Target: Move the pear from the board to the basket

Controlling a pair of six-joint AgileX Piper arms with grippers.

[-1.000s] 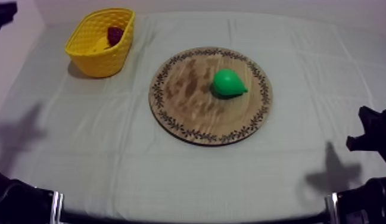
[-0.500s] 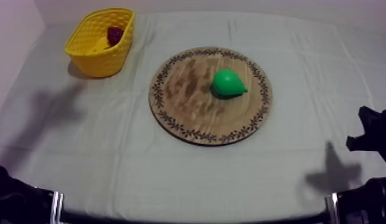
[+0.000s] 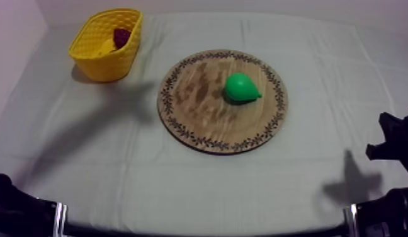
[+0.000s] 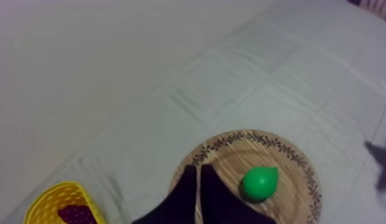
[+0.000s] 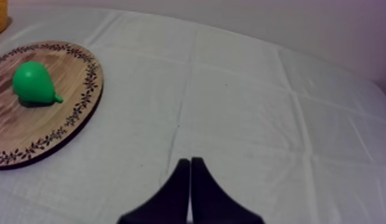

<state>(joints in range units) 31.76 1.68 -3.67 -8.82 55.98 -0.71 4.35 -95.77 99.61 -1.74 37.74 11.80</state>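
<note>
The green pear (image 3: 241, 88) lies on its side on the right half of the round wooden board (image 3: 200, 120) at the table's middle. At the far left stands the yellow basket (image 3: 96, 60) with a dark red fruit (image 3: 121, 36) inside. In the left wrist view my left gripper (image 4: 198, 168) is shut on nothing, high up, in front of the left rim of the board (image 4: 290, 158), with the pear (image 4: 259, 183) just to one side of it. My right gripper (image 5: 190, 161) is also shut on nothing, low over bare cloth, well away from the pear (image 5: 32, 83).
My right arm (image 3: 395, 148) sits at the table's right edge. Part of my left arm (image 3: 11, 208) is at the lower left corner. A broad shadow lies on the cloth between the basket and the board.
My left arm's shadow has swept rightwards across the cloth, from the left edge up to the board. The pear, board, basket and right arm have not moved.
</note>
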